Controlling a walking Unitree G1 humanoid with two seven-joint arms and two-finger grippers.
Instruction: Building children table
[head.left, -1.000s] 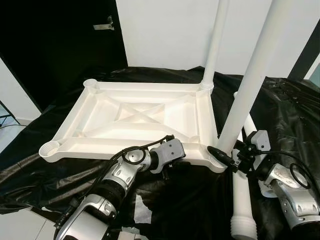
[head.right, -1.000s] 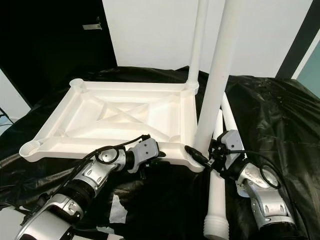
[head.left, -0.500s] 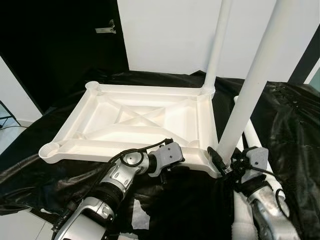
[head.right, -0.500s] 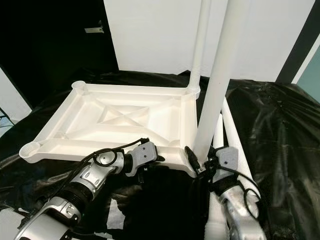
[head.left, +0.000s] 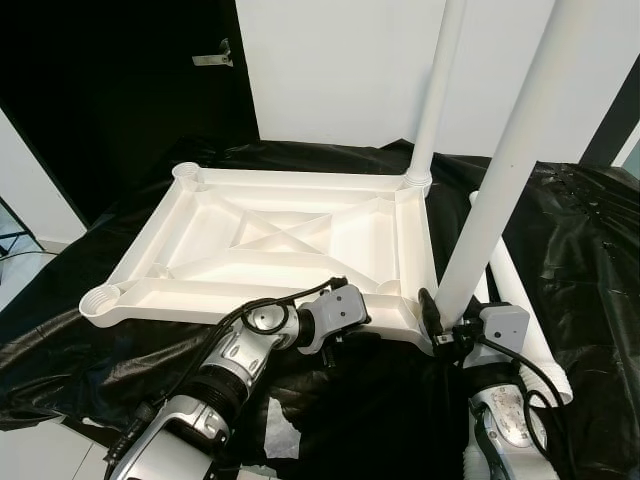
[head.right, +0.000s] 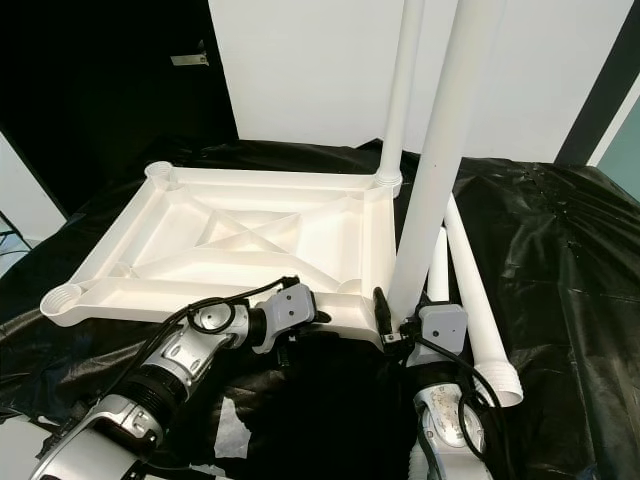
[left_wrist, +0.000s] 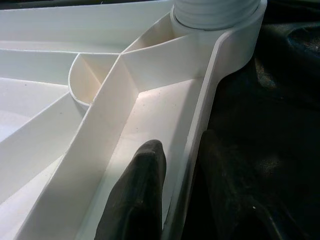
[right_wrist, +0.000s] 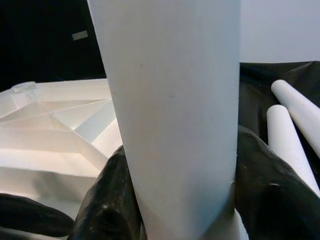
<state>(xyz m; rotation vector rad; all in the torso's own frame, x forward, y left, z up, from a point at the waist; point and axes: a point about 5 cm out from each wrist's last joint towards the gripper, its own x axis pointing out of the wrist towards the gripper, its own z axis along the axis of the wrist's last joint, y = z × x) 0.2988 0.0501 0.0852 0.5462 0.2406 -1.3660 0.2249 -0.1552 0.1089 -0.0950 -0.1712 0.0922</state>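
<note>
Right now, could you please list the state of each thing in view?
White plastic tabletop: upside down on the black sheet.
Far white leg: upright in its corner socket.
Near white leg: upright at the near corner.
Two spare white legs: lying flat.
Left tool: shut on the tabletop rim.
Right tool: shut on the near leg.

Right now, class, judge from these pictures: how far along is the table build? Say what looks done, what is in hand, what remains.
Done: the far leg stands upright in the upturned tabletop.
In hand: the right gripper clamps the near leg at its corner socket, while the left gripper pinches the tabletop's rim.
Left: two spare legs lie on the black sheet, and two left-side sockets are open.
</note>
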